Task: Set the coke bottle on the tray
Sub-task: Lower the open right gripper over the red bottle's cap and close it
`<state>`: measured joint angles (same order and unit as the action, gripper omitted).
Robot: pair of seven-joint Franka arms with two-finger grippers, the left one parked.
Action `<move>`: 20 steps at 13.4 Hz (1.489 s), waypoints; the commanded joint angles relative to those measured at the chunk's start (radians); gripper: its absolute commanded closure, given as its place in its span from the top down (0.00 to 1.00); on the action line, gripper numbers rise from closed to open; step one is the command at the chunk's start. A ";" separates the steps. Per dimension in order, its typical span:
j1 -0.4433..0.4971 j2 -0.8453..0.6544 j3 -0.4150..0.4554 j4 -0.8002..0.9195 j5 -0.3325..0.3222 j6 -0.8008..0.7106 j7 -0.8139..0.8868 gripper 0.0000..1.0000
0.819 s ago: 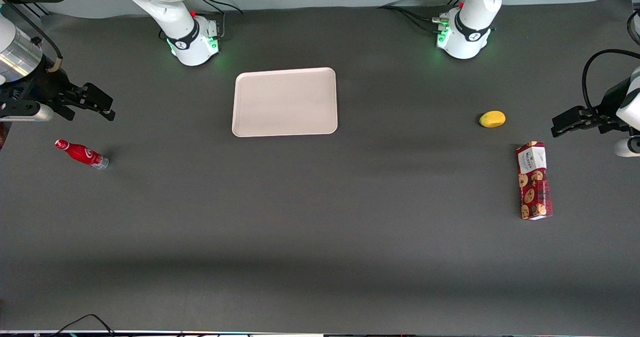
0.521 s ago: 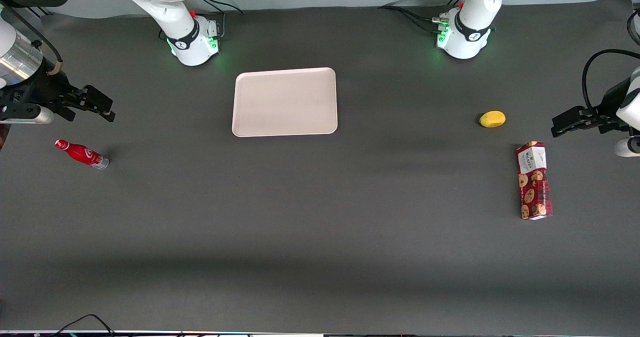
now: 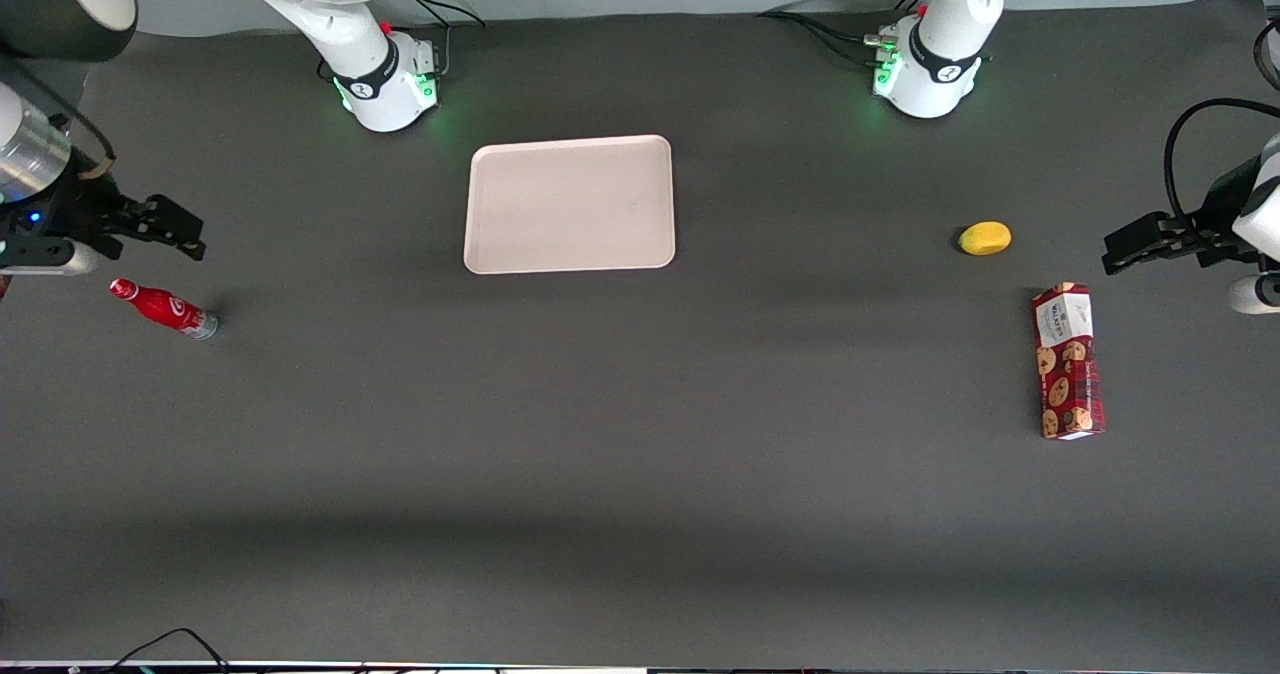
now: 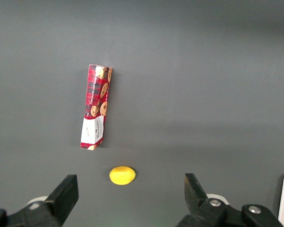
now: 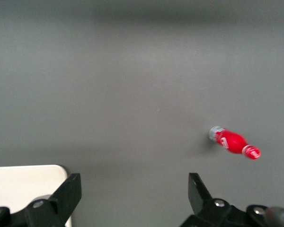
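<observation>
Since the earlier frames your tool has drawn back toward the working arm's end of the desk and come a little nearer the front camera, which closes the gap to the coke bottle; nothing else has shifted. Its fingers stand spread apart and hold nothing, as the right wrist view confirms with both fingers wide and bare desk between them. Look at the bottle next: it stands upright on the desk, nearer the front camera than the tool and just beside it, not under it. Its long axis runs upright, the red cap on top and the silvery base on the desk. You would judge the reach as still in its approach stage, and the coming move turns on bringing the tool above the bottle's body with the fingers set on either side of that upright axis. Farther along sits the tray, bare and well apart from the bottle, then the lemon and the cookie box toward the parked arm's end
</observation>
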<state>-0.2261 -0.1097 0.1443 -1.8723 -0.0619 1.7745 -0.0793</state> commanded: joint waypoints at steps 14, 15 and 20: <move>-0.032 0.243 -0.428 -0.323 -0.047 0.582 -0.666 1.00; -0.033 0.246 -0.428 -0.329 -0.047 0.583 -0.666 1.00; -0.039 0.252 -0.430 -0.349 -0.036 0.608 -0.666 0.79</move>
<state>-0.2598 0.1428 -0.2826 -2.2106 -0.1064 2.3581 -0.7207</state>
